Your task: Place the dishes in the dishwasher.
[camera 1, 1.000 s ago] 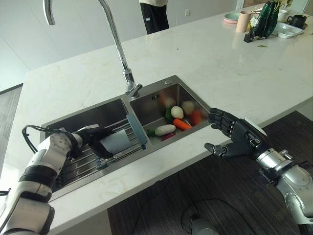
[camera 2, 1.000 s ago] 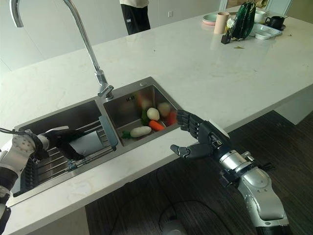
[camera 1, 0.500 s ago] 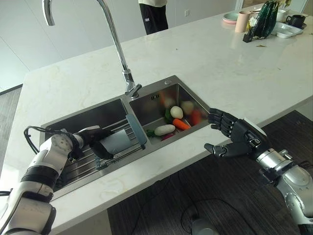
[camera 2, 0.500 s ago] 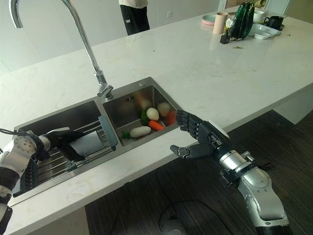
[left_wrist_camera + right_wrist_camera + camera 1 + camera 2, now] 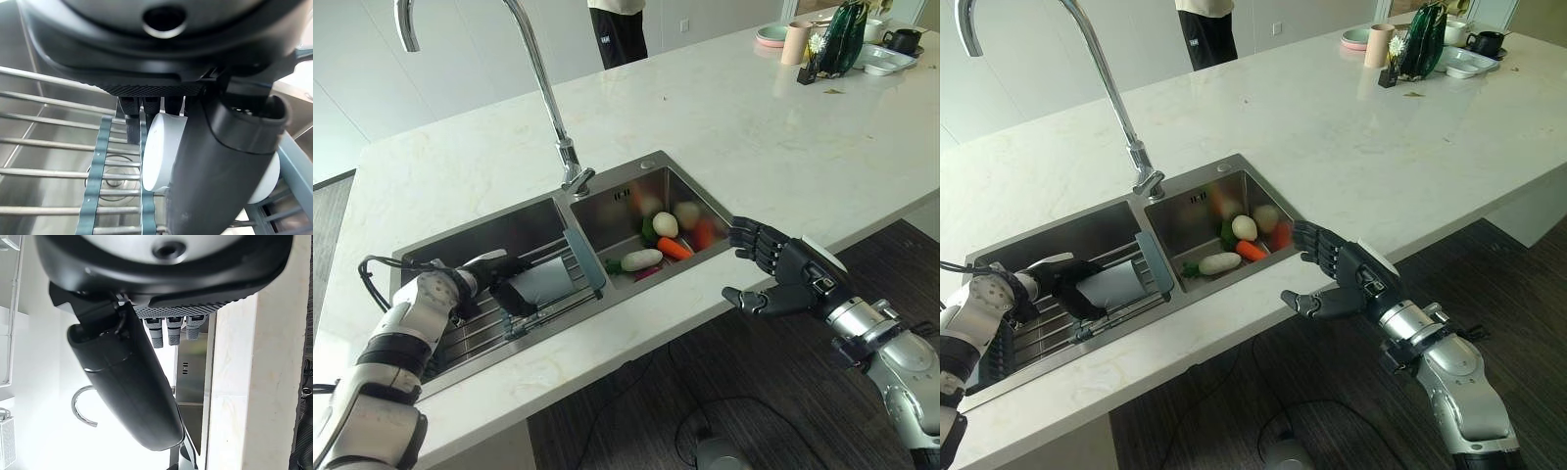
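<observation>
Barely anything moved since earlier: left hand (image 5: pixel 501 275) only now starting to close fingers round white cup (image 5: pixel 546 283) on sink rack (image 5: pixel 480 328), right hand (image 5: pixel 781 277) idle w/ fingers loose, so no progress yet

One white ceramic cup (image 5: pixel 541 284) lies on one wire sink rack (image 5: pixel 480 328), one orange carrot (image 5: pixel 676 249) sits in the steel double sink (image 5: pixel 636 181), and one curved chrome tap (image 5: pixel 540 88) stands behind.

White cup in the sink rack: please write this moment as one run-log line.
left robot hand: closing on white cup | cup: on rack, left basin | right robot hand: open, by counter edge
</observation>
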You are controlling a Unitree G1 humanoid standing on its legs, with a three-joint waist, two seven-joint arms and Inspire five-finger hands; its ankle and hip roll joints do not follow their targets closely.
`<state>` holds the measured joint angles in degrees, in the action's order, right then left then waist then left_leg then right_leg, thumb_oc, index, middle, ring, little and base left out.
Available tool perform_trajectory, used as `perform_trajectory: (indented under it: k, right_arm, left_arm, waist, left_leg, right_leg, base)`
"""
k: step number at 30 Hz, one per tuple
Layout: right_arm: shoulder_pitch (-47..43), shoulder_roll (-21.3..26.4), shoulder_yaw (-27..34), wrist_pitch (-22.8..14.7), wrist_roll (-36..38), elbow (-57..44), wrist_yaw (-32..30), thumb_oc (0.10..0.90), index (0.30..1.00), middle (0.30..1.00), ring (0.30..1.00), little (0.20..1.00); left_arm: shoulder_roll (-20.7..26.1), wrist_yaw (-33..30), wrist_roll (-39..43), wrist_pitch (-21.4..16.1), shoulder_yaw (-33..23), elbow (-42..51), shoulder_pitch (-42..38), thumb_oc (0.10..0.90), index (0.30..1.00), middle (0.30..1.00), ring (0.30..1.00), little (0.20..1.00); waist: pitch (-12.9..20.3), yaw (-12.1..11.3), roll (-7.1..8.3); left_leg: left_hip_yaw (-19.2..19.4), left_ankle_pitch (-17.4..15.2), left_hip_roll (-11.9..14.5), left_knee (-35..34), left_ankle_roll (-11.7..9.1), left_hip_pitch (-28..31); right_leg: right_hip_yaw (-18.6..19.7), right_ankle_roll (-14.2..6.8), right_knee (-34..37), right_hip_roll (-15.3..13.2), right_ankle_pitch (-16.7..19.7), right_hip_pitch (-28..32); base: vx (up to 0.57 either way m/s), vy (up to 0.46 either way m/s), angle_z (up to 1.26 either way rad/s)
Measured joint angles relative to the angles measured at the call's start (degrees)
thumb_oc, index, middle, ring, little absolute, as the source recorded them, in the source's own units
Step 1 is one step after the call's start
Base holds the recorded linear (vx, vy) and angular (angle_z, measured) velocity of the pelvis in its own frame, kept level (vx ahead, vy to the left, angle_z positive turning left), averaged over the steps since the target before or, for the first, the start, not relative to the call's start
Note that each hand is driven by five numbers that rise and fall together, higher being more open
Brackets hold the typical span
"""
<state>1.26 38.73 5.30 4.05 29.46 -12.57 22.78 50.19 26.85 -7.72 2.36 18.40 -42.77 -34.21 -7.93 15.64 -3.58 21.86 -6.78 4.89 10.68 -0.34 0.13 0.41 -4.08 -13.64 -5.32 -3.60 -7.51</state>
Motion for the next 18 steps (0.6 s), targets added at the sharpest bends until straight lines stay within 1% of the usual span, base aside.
perform_trajectory:
  k: [4, 8, 10, 12, 18]
  right_arm:
    - [0.0, 0.0, 0.0, 0.0, 0.0, 0.0, 0.1, 0.800, 0.900, 0.900, 0.900, 0.900]
    - [0.0, 0.0, 0.0, 0.0, 0.0, 0.0, 0.4, 0.800, 0.900, 0.900, 0.900, 0.900]
    - [0.0, 0.0, 0.0, 0.0, 0.0, 0.0, 0.4, 0.800, 0.900, 0.900, 0.900, 0.900]
    - [0.0, 0.0, 0.0, 0.0, 0.0, 0.0, 0.5, 0.800, 0.900, 0.900, 0.900, 0.900]
    - [0.0, 0.0, 0.0, 0.0, 0.0, 0.0, 0.4, 0.800, 0.900, 0.900, 0.900, 0.900]
  left_arm:
    - [-0.8, -3.8, -0.5, -0.4, 0.0, 0.0, 0.0, 0.400, 0.300, 0.300, 0.300, 0.300]
    - [-2.1, -6.1, -0.6, -1.2, -0.1, 0.1, 0.0, 0.400, 0.300, 0.300, 0.300, 0.300]
    - [-2.1, -6.3, -1.8, -1.4, -0.1, 0.7, 0.0, 0.400, 0.300, 0.300, 0.300, 0.300]
    - [-2.1, -6.4, -1.8, -2.1, -0.1, 0.9, 0.0, 0.400, 0.300, 0.300, 0.300, 0.300]
    - [-2.1, -6.9, -2.1, -2.4, -0.1, 2.4, 0.1, 0.400, 0.300, 0.300, 0.300, 0.300]
  waist:
    - [0.0, -0.1, 0.11]
    - [0.0, -0.1, 0.43]
    - [0.0, 0.0, 0.68]
    - [0.0, -0.1, 0.75]
    - [0.0, -0.3, 0.93]
  left_leg:
    - [0.0, 0.0, 0.0, 0.0, 0.0, 0.0]
    - [0.0, 0.0, 0.0, 0.0, 0.0, 0.0]
    - [0.0, 0.0, 0.1, 0.0, 0.0, 0.0]
    - [0.0, -0.1, 0.1, 0.0, -0.1, 0.0]
    - [0.0, -0.1, 0.1, 0.0, -0.1, -0.1]
  right_leg:
    - [0.0, 0.0, 0.0, 0.0, 0.0, 0.0]
    - [0.0, 0.0, 0.0, 0.0, 0.0, 0.0]
    - [0.0, 0.0, 0.0, 0.1, 0.0, 0.0]
    - [0.0, 0.0, 0.1, 0.1, 0.0, 0.0]
    - [0.0, 0.0, 0.1, 0.1, 0.0, 0.1]
  base:
    - [0.00, 0.000, 0.00]
    - [0.00, 0.000, 0.00]
    - [0.00, 0.000, 0.00]
    - [0.00, 0.000, 0.00]
    - [0.00, 0.000, 0.00]
